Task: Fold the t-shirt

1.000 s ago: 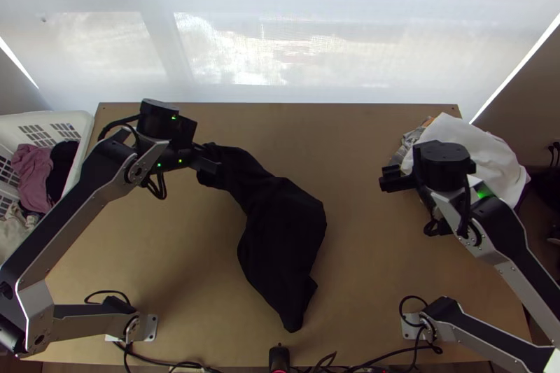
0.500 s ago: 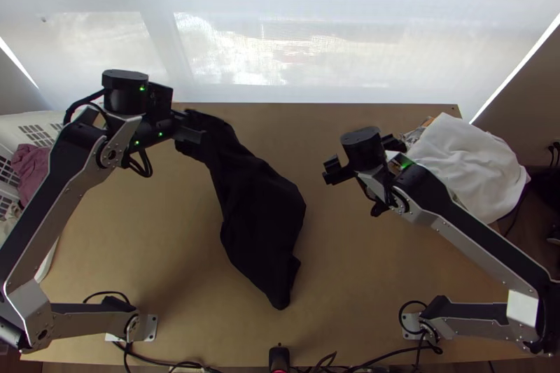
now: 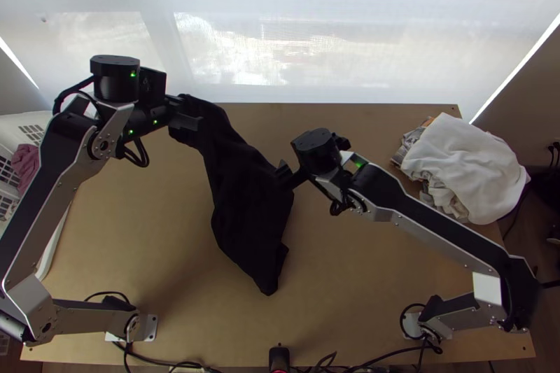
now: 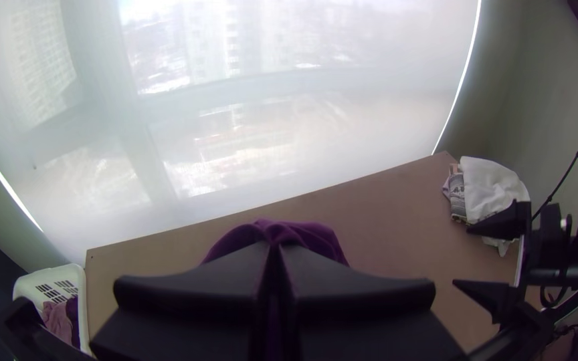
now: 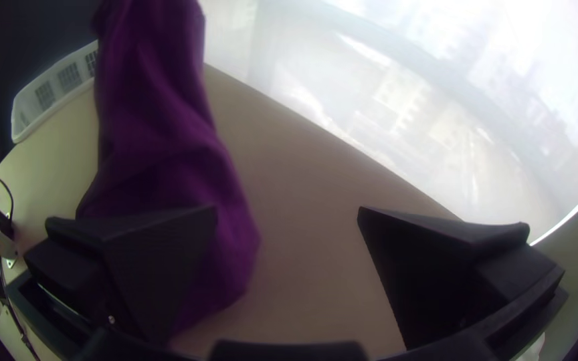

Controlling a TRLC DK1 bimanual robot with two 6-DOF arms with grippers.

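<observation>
The t-shirt (image 3: 245, 191), black from above and purple in the wrist views (image 5: 162, 140), hangs bunched and elongated from my left gripper (image 3: 190, 121) above the table's far left part. In its own wrist view, the left gripper (image 4: 274, 251) is shut on one end of the shirt (image 4: 309, 237). The shirt's lower end trails toward the near edge. My right gripper (image 3: 313, 156) is beside the cloth's right side at mid-length. Its fingers stand wide apart in the right wrist view, where the right gripper (image 5: 287, 212) has one finger overlapping the shirt's edge and the other over bare table.
A white basket (image 4: 51, 275) with clothes stands off the table's left side. A pile of cloths with a white one (image 3: 469, 163) on top lies at the far right corner. Bare tabletop (image 3: 378, 282) shows near the right arm's base. A translucent blind (image 3: 280, 23) hangs behind the table.
My left gripper has moved left and farther from the near edge, drawing the shirt along. From beside the white cloth, my right gripper has moved left to the shirt.
</observation>
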